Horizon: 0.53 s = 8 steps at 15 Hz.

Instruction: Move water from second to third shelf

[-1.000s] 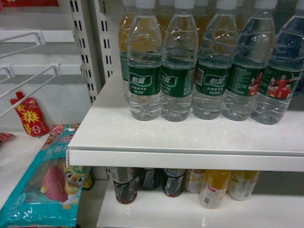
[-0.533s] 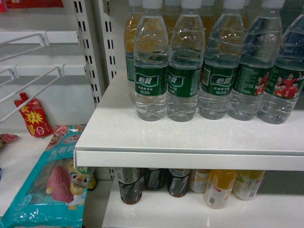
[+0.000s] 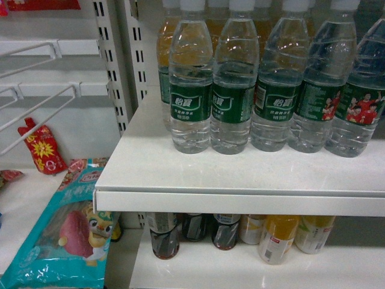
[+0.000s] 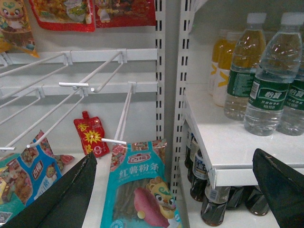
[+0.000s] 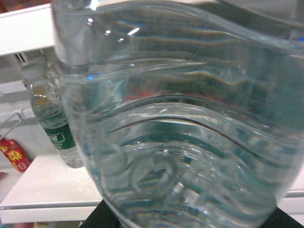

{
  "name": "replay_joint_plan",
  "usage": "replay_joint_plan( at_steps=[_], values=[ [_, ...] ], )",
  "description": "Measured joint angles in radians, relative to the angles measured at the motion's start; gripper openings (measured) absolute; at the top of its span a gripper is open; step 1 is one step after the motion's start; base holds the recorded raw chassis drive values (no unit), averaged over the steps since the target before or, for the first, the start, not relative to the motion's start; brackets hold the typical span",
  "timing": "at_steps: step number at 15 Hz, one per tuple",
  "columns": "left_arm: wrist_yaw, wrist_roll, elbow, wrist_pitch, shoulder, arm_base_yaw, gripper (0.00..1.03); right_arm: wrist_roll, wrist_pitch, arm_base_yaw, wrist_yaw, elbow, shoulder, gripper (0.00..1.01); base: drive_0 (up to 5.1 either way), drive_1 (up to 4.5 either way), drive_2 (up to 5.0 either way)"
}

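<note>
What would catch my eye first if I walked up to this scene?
A row of clear water bottles with green labels stands on a white shelf. Left of it lies a bright teal snack bag with a cartoon chick. In the right wrist view one ribbed water bottle almost fills the frame.

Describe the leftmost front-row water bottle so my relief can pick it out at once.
Find the white shelf right of the perforated upright, with clear bottles lined along it. Take the front-row water bottle nearest that upright. Its green label shows white print, no red-shirted figures, and an amber drink bottle stands behind it.
</note>
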State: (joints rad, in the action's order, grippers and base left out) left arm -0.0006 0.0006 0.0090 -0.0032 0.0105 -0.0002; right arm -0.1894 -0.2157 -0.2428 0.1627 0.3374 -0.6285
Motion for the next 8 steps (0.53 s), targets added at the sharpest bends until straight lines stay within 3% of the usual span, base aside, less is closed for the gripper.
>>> replay_joint_plan(
  at_steps=[4,8],
  values=[
    [0.0,0.0,0.0,0.0,0.0,0.0,0.98,-0.029,-0.117,-0.139,0.02,-0.007,-0.158,0.39,0.0,0.0,0.0],
    [0.0,0.0,0.0,0.0,0.0,0.0,0.98,-0.031,-0.233,-0.15,0.005,0.001,-0.388,0.39,0.0,0.0,0.0]
  ],
)
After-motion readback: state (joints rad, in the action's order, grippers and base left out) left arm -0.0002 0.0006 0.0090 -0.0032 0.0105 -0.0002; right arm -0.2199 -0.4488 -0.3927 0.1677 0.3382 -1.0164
